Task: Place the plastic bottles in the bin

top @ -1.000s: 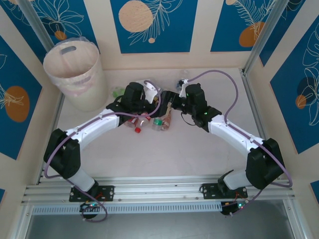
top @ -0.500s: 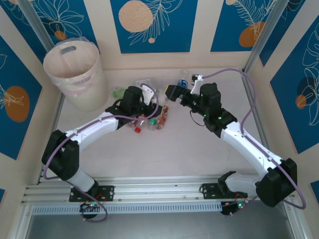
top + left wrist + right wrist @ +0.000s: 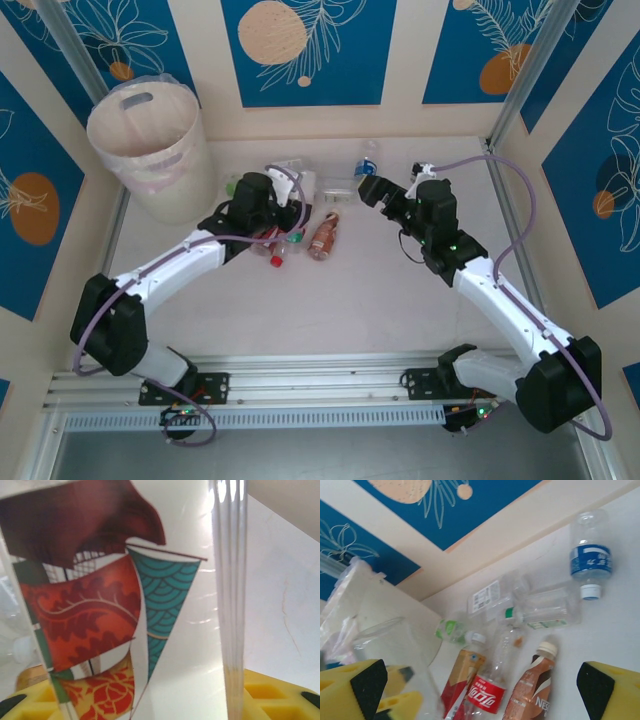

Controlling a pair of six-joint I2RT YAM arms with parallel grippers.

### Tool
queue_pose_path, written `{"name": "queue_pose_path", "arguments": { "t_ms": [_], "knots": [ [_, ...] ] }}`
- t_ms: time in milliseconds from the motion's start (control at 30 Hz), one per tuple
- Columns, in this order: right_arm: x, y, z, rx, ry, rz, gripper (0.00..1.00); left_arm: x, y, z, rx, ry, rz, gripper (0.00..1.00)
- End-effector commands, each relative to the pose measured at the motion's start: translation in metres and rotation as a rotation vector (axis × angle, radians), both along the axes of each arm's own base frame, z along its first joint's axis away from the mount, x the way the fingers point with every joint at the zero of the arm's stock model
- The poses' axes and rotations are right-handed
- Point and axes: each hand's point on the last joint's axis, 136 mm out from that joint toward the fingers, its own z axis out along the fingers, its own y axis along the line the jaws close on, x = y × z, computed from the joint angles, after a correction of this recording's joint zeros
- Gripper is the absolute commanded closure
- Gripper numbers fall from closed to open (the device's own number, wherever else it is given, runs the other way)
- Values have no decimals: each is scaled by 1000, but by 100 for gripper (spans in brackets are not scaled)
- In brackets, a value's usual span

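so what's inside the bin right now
A clear plastic bag lines the bin; its far inner wall, with a handle slot, looks bare. The near wall hides the bottom, so whatever lies there can't be seen.

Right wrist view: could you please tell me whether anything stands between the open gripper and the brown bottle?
Nothing visible does: the brown bottle lies unobstructed ahead of the right gripper, a red-labelled bottle close beside it.
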Motion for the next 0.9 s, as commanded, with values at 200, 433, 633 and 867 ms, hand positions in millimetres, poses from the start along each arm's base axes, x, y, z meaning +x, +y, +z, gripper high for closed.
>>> {"name": "queue_pose_path", "arguments": {
  "t_ms": [200, 433, 633, 867],
  "knots": [
    [0, -29, -21, 32, 77, -102, 0, 11, 67, 110, -52, -376, 228, 100],
    [1, -33, -25, 52, 91, -116, 0, -1, 96, 181, -84, -611, 303, 100],
    [1, -34, -27, 73, 100, -116, 0, 2, 135, 221, -122, -763, 470, 100],
    [2, -31, -28, 93, 114, -96, 1, 23, 201, 253, -231, -826, 708, 100]
  ]
}}
